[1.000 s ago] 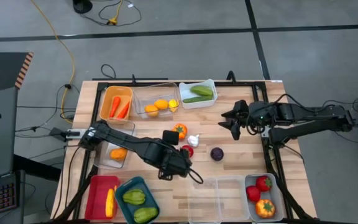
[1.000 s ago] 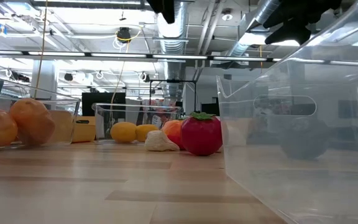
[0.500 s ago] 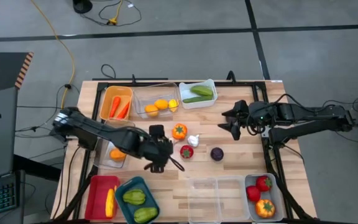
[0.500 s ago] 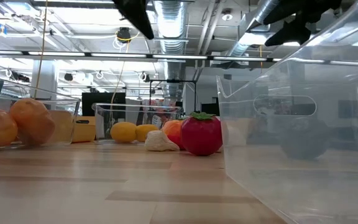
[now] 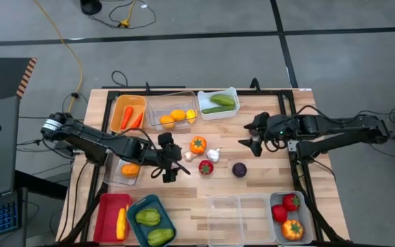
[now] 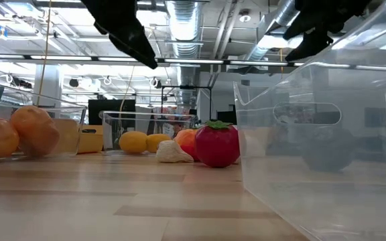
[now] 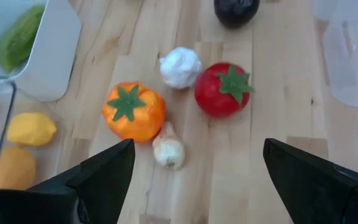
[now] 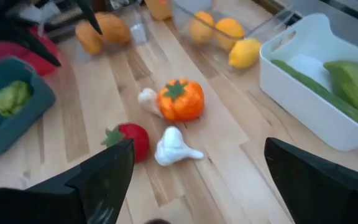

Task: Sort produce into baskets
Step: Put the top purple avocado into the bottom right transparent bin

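While our left gripper hovered spread beside it, mid-frame, we saw the small pale onion lying on the table against the orange tomato, tip toward it; right gripper spread too.

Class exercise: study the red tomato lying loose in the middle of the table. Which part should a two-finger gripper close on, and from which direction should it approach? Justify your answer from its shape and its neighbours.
Probably grip the red tomato across its round body, coming from above. The green stem cap faces up, so the smooth sides are free. The white garlic sits close beside it, so set the jaws across the sides away from that neighbour.
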Controlling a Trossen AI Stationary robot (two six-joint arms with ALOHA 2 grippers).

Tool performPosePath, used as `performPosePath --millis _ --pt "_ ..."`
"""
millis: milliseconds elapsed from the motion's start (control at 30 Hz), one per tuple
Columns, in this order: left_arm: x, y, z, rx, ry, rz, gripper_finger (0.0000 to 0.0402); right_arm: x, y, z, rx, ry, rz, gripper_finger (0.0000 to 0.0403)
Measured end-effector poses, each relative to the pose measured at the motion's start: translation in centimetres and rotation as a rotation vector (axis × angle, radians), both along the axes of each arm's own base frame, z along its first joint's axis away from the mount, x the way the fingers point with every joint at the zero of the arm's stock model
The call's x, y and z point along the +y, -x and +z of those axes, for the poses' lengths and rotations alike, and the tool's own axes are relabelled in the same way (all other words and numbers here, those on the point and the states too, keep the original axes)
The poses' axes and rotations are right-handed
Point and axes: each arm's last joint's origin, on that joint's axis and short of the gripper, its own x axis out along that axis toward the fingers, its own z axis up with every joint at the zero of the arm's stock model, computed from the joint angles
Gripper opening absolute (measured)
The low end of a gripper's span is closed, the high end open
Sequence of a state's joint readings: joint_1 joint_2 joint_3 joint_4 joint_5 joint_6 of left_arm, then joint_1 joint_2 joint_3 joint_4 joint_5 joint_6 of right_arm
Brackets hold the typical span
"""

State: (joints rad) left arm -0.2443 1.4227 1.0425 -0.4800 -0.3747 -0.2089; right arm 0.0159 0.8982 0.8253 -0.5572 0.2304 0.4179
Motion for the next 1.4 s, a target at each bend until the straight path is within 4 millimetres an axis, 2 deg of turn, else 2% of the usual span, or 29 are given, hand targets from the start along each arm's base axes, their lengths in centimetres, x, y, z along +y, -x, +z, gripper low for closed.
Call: performPosePath --millis 100,233,467,667,1033,1400 --pt "0.2 -0.1 -0.6 -0.02 -0.015 -0.015 0.0342 -0.3 -0.6 -0.4 0.017 0.01 -0.02 0.0385" --pt "0.7 -0.4 -1.5 -0.076 -0.022 -0.02 0.0342 -2.2 -0.8 -1.4 0.106 0.006 -0.114 0.0385" --pt "1.6 -0.6 -1.7 -0.079 -0.024 0.009 0.0342 -5.8 0.8 -3.5 0.366 -0.043 -0.316 0.0385" --pt "2.2 -0.7 -1.6 -0.087 -0.029 0.023 0.0342 -8.1 1.2 -4.8 0.479 -0.089 -0.43 0.0385" --pt "2.3 -0.7 -1.6 -0.085 -0.033 0.022 0.0342 -9.8 -0.6 -8.2 0.662 -0.142 -0.461 0.0385" --pt "2.3 -0.7 -1.6 -0.084 -0.032 0.022 0.0342 -10.5 -2.1 -12.0 0.838 -0.207 -0.432 0.0385"
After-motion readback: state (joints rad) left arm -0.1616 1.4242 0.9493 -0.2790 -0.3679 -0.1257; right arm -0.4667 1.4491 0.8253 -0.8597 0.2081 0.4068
